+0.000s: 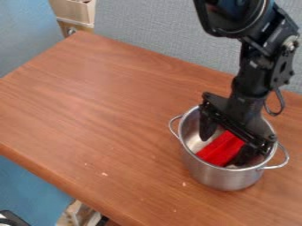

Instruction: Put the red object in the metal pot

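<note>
The red object [221, 149] lies tilted inside the metal pot [200, 169], which stands near the table's front right. My gripper [232, 134] hangs over the pot's mouth, just above the red block. Its jaws stand apart, with one finger [209, 120] on the left and the other toward the right rim. The fingers are not closed on the block. The black arm rises from the pot toward the upper right corner.
The wooden table [94, 97] stretches to the left and back of the pot. A grey wall runs behind it. A beige fixture [77, 13] sits at the table's far left corner. The table's front edge runs across the lower left of the view.
</note>
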Controlling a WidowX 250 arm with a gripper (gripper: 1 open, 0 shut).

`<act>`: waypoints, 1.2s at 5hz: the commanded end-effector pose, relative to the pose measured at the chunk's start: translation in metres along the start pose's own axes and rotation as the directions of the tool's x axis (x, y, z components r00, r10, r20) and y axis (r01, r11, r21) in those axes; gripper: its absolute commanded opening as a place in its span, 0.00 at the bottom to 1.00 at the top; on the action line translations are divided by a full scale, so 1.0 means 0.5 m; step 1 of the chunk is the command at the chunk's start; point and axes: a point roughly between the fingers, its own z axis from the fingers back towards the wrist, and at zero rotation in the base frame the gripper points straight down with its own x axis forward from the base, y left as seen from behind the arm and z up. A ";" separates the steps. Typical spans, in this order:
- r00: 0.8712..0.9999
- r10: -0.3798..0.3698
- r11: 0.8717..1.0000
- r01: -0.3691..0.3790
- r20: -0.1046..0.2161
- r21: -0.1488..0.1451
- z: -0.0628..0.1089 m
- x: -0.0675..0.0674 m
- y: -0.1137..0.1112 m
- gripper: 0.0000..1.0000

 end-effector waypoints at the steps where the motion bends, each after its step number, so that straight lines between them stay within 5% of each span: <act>1: 0.998 0.023 1.000 -0.023 0.058 -0.005 0.025 0.028 0.015 1.00; 6: 0.998 0.052 0.999 -0.052 0.042 0.007 0.002 0.054 0.035 1.00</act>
